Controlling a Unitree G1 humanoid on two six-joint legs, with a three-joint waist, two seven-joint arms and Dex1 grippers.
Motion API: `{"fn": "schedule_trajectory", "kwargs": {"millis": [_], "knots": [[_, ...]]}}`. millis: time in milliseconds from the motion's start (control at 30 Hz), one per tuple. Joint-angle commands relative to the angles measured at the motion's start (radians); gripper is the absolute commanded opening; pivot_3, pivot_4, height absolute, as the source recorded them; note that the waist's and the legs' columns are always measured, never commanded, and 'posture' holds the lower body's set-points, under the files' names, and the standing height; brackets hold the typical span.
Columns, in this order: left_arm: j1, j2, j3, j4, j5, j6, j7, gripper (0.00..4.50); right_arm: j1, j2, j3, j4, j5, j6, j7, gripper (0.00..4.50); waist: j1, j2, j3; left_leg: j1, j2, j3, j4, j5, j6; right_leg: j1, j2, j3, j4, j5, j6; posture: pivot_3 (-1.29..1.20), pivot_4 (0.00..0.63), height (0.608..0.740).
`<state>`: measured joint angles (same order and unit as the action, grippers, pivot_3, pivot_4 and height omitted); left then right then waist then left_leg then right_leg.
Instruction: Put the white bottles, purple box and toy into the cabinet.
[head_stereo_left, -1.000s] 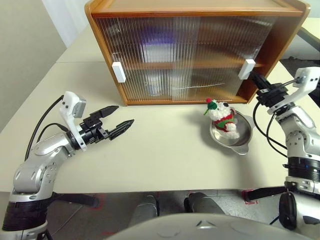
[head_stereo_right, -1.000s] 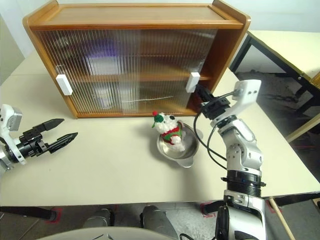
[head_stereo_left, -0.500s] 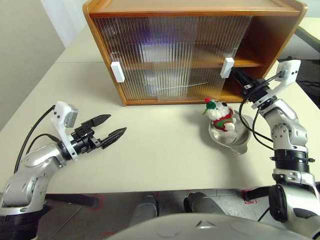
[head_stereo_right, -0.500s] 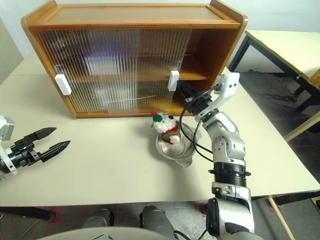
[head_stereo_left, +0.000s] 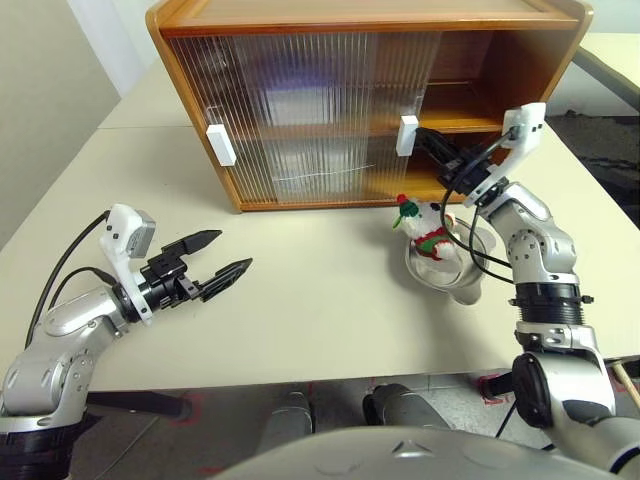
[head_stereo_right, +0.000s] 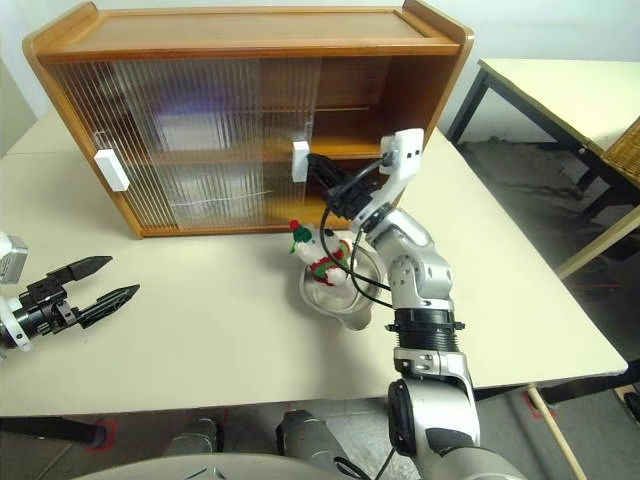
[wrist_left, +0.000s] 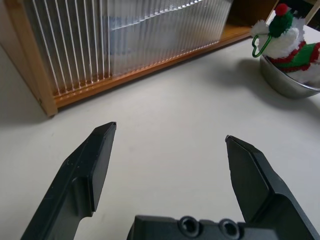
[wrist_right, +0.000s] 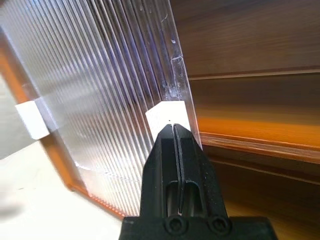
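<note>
The cabinet stands at the back of the table, and its right section is open. My right gripper is shut, its tips against the white handle of the right sliding door; the right wrist view shows the same handle. The toy sits in a steel bowl in front of the open section. A purple blur, probably the purple box, shows behind the ribbed doors on the upper shelf. Pale shapes lie behind the lower doors; I cannot tell whether they are the white bottles. My left gripper hangs open over the table at the left.
The steel bowl lies just below my right forearm. The left door's handle is near the cabinet's left end. Bare tabletop stretches between the two arms. Another table stands off to the right.
The right gripper has moved left with the right door's handle, sliding that door left and uncovering the cabinet's right section. The left gripper drew back slightly at first, then stayed put.
</note>
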<state>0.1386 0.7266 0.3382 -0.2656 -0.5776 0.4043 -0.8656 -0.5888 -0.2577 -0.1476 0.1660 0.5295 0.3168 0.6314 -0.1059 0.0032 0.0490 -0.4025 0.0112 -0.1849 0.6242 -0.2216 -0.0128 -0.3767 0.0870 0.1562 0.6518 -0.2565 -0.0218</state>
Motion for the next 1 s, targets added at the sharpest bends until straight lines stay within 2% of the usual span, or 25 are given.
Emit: {"fn": "schedule_trajectory", "kwargs": {"millis": [33,700,900,1000], "knots": [[0.012,0.001,0.004,-0.010,0.006,0.001,0.001,4.50,-0.019,0.022,0.031,-0.010,-0.005,0.008,0.012,0.03,0.001,0.000,0.000,0.000,0.001,0.000,0.000,0.000,0.000,0.000,0.002,0.000,0.000,0.000,-0.001,-0.10,0.080,0.740],[-0.066,0.004,-0.039,0.000,0.010,0.028,0.017,4.50,-0.056,0.073,0.049,0.004,-0.023,-0.009,0.007,0.03,0.004,0.000,0.000,-0.001,0.005,-0.001,0.000,-0.001,-0.001,-0.002,0.005,-0.001,0.000,0.002,-0.005,-0.13,0.076,0.740],[-0.082,0.007,-0.046,-0.002,0.007,0.039,0.010,4.50,-0.055,0.016,0.025,-0.001,-0.029,0.010,0.004,0.03,0.004,0.000,0.000,-0.001,0.005,-0.001,0.000,-0.001,-0.001,-0.001,0.005,-0.001,0.000,0.002,-0.004,-0.15,0.085,0.740],[-0.095,-0.001,-0.052,-0.004,0.002,0.042,0.014,4.50,-0.041,-0.051,0.013,0.002,-0.019,0.035,0.034,0.59,0.009,0.000,0.000,-0.001,0.005,-0.001,0.000,-0.001,-0.001,-0.001,0.004,-0.001,-0.001,0.001,-0.004,-0.15,0.085,0.740]]}}
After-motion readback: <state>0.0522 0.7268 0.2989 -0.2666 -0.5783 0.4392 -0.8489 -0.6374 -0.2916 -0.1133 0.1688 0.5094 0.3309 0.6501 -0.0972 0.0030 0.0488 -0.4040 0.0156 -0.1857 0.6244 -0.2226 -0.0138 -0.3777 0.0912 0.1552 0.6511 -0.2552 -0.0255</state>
